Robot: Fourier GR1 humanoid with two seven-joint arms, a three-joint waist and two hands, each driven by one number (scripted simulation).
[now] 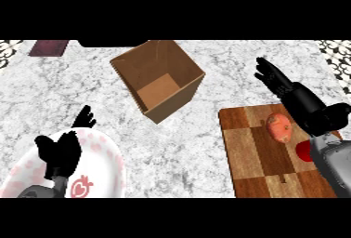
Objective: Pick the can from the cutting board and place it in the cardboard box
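We see a small red can (304,152) on the checkered brown wooden cutting board (257,153), at the board's right side, mostly hidden behind our right forearm, so only a red sliver shows. Just above it on the board lies an orange-pink rounded fruit (280,127). Our right hand (277,79) stretches past the board's upper edge over the grey-white marble counter (185,153), fingers straight and spread, holding nothing. To the left, well apart from the board, the open brown cardboard box (159,78) stands on the counter. At lower left our left hand (61,151) rests with relaxed fingers up, over a white plate with pink markings (103,158).
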